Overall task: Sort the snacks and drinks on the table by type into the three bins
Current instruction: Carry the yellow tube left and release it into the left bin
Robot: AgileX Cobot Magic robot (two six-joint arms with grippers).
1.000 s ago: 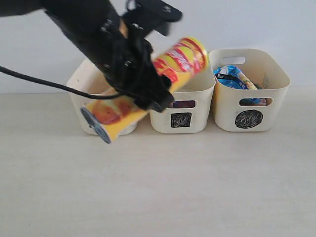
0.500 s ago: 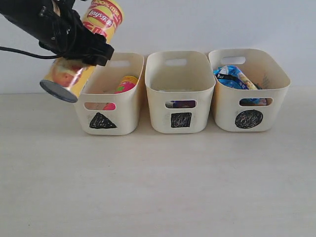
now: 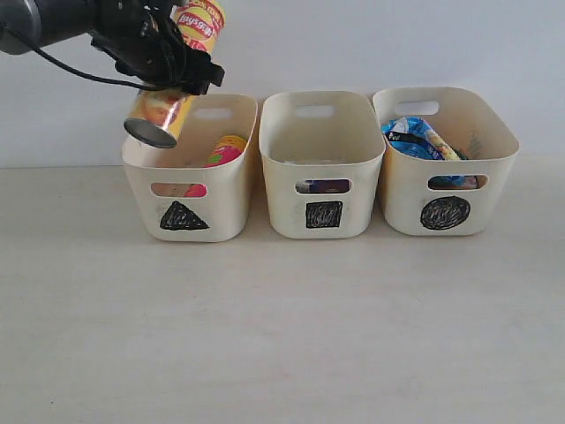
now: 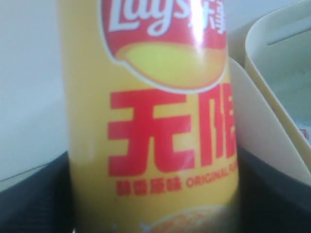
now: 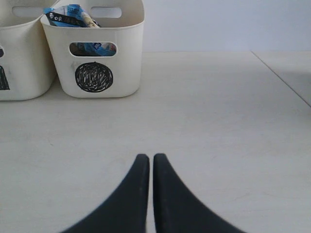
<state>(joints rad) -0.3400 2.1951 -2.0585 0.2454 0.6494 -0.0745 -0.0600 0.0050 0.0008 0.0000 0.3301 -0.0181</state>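
Yellow tube: we are seeing the tall yellow cardboard chip tube [image 3: 166, 110] hanging tilted in the air, its dark grey end pointing down over the left edge of the triangle tub's opening and its red-logo end pointing up. In the left wrist view it [image 4: 150, 121] is filling the picture with red lettering.

Left gripper: the black left gripper [image 3: 168, 71] is clamping the yellow tube around its middle, with dark fingers [image 4: 34, 194] showing on both sides of it.

Triangle tub: the cream plastic tub marked with a black triangle [image 3: 225, 203] is standing leftmost in the row. A pink chip tube with a yellow end [image 3: 225, 150] is leaning inside it, and we are catching more pink through the handle slot.

Square tub: the middle cream tub marked with a black square [image 3: 353, 190] is showing a small dark purple pack [image 3: 324, 186] through its slot. We cannot tell what else is lying in it.

Circle tub: the right cream tub marked with a black circle [image 3: 490, 190] is holding blue-white flat packets [image 3: 415, 137] that are poking above its rim.

Right gripper: the black right gripper [image 5: 150, 165] is hovering low over the table with its two fingers pressed together and gripping nothing. It is showing only in its own wrist view.

Table: the pale beige table [image 3: 282, 336] is carrying the three tubs side by side along its far edge.
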